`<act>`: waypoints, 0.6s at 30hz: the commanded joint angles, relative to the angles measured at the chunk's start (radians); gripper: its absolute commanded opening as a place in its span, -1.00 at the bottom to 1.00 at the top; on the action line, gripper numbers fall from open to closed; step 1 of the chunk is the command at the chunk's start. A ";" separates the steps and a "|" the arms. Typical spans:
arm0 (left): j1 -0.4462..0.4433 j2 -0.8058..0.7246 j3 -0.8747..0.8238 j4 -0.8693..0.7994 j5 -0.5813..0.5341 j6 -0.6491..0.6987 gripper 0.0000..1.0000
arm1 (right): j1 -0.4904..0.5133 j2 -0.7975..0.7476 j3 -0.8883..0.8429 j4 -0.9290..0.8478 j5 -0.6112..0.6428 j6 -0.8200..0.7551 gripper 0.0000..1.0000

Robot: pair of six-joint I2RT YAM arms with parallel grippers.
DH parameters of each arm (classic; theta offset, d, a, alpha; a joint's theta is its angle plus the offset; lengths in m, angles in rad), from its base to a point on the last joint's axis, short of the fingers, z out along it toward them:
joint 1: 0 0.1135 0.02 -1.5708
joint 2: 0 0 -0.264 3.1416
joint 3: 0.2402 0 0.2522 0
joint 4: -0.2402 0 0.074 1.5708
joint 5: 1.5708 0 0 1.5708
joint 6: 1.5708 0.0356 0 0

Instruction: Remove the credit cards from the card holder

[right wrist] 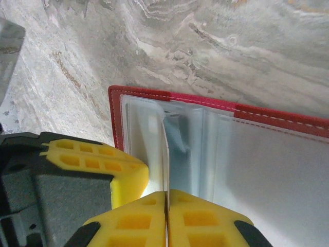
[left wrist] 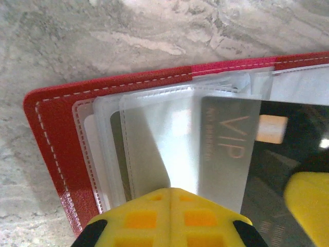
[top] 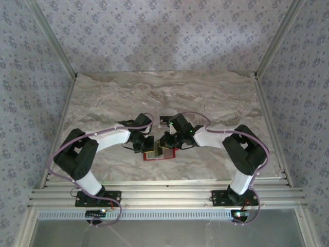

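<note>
At table centre, between two arms: one card holder [top: 160, 155], red, stitched, squarish, lying open. Inside it are at least three layered clear pockets [left wrist: 149, 134], glossy. Credit card visible among them: dark "VIP" card [left wrist: 226, 149]. Tools: left gripper [left wrist: 169, 206] pinched onto a clear pocket; right gripper [right wrist: 166, 211] pinched onto a thin sheet [right wrist: 165, 154], edge-on. Marble-patterned table [top: 205, 98]; floral-papered walls [top: 154, 31].

White arms [top: 110, 139] with black joints [top: 82, 154], lilac cables [top: 51, 160], yellow grid-moulded pincer fingers [right wrist: 205, 218].

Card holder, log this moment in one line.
card holder open on table; left fingers shut on clear sleeve; right fingers shut on thin sheet; VIP card inside
</note>
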 commanded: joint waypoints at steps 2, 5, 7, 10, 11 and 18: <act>-0.002 -0.006 -0.001 -0.023 -0.019 0.018 -1.00 | -0.013 -0.065 -0.005 -0.106 0.051 -0.049 -0.83; -0.002 -0.009 0.004 -0.026 -0.016 0.019 -0.99 | -0.017 -0.100 -0.002 -0.135 0.062 -0.063 -0.85; -0.002 -0.015 0.008 -0.027 -0.013 0.018 -0.99 | -0.019 -0.122 0.003 -0.159 0.075 -0.075 -0.86; -0.003 -0.024 0.023 -0.040 -0.022 0.020 -0.99 | -0.029 -0.156 0.023 -0.217 0.105 -0.109 -0.87; -0.001 -0.025 0.028 -0.043 -0.023 0.022 -0.99 | -0.033 -0.164 0.029 -0.235 0.113 -0.124 -0.86; -0.002 -0.052 0.047 -0.065 -0.027 0.021 -0.97 | -0.061 -0.201 0.125 -0.411 0.153 -0.463 -0.93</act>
